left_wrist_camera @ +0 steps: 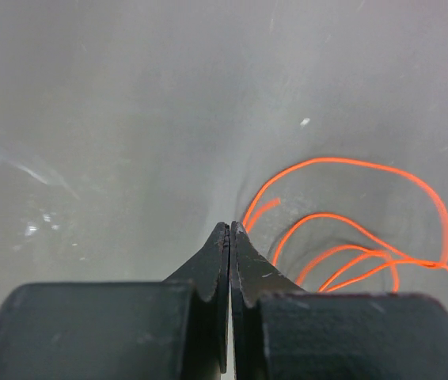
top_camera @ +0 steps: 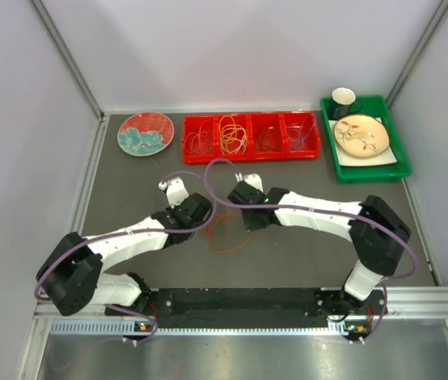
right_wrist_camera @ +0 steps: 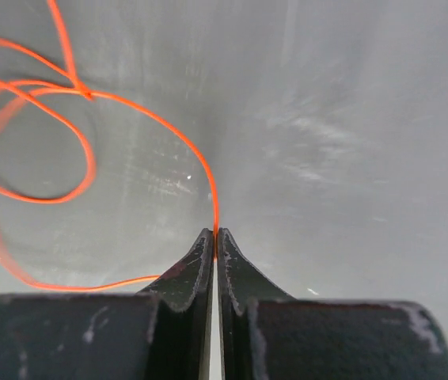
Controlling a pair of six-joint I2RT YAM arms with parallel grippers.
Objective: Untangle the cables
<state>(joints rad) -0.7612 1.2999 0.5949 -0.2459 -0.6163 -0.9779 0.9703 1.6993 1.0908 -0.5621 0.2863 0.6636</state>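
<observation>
Right wrist: right gripper point(right_wrist_camera: 214, 233) pinched shut on orange cable point(right_wrist_camera: 214, 206), mid-table. Left one?
– Left gripper point(left_wrist_camera: 229, 228) closed too, prob. empty, hard to tell. Cable's light, limp, slippery: grip nr the knot point(right_wrist_camera: 86, 94), pull gently.

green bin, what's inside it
In the green bin: a dark cup and a patterned plate lying on something white. The plate covers most of it, so I cannot tell what it is.

The top camera looked steeply down from above and behind the arm bases across the whole table point(top_camera: 303, 261), while both wrist cameras stared close along their fingers point(left_wrist_camera: 208, 265) at its surface, sharing the orange cable point(right_wrist_camera: 89, 162) loops
</observation>
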